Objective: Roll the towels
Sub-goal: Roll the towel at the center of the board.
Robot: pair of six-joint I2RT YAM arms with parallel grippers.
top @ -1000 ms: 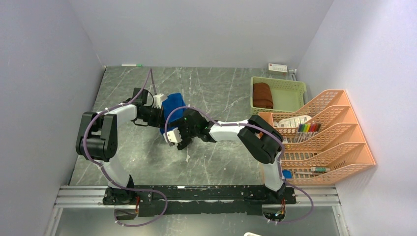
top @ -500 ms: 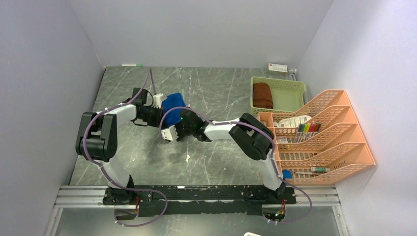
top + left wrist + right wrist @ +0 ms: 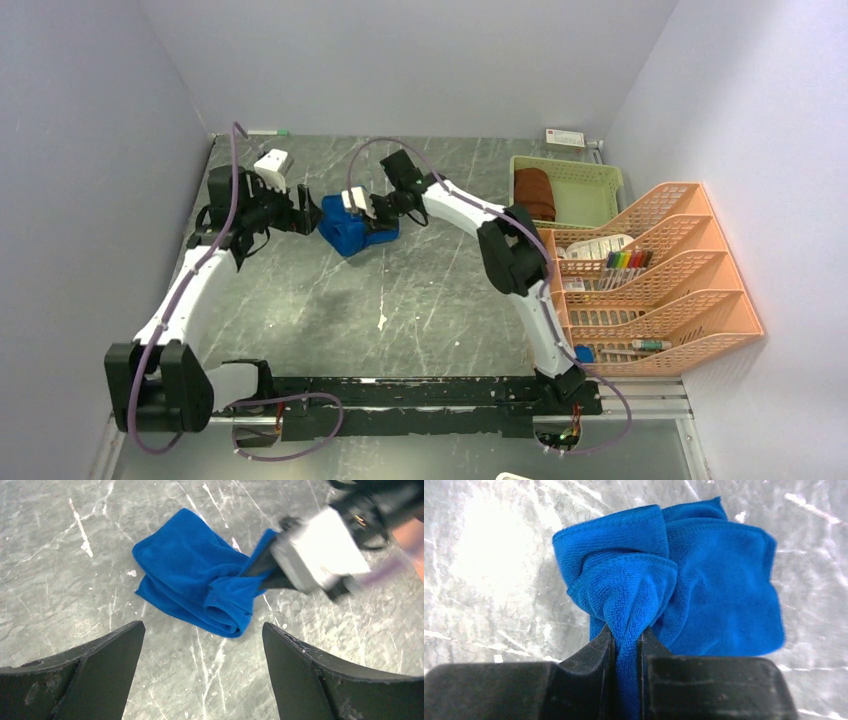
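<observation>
Blue towel (image 3: 719, 580) is bunched up upper-centre on the desk (image 3: 400, 300); my right end effector (image 3: 626, 635) pinches a fold, left end effector (image 3: 201, 627) gapes wide beside it.

2 towels are in view: 1 blue towel (image 3: 345, 238) and 1 rust-brown towel (image 3: 534, 193). There is 1 green basket (image 3: 592, 190), 1 orange tiered rack (image 3: 700, 300), and 1 tabletop (image 3: 430, 300) carrying them all. 2 robot arms reach over it: 1 left arm (image 3: 185, 292) and 1 right arm (image 3: 537, 320). At the back edge lie 1 small white box (image 3: 565, 138) and 1 pen-like stick (image 3: 268, 132). The small items in the rack are too tiny to count.
</observation>
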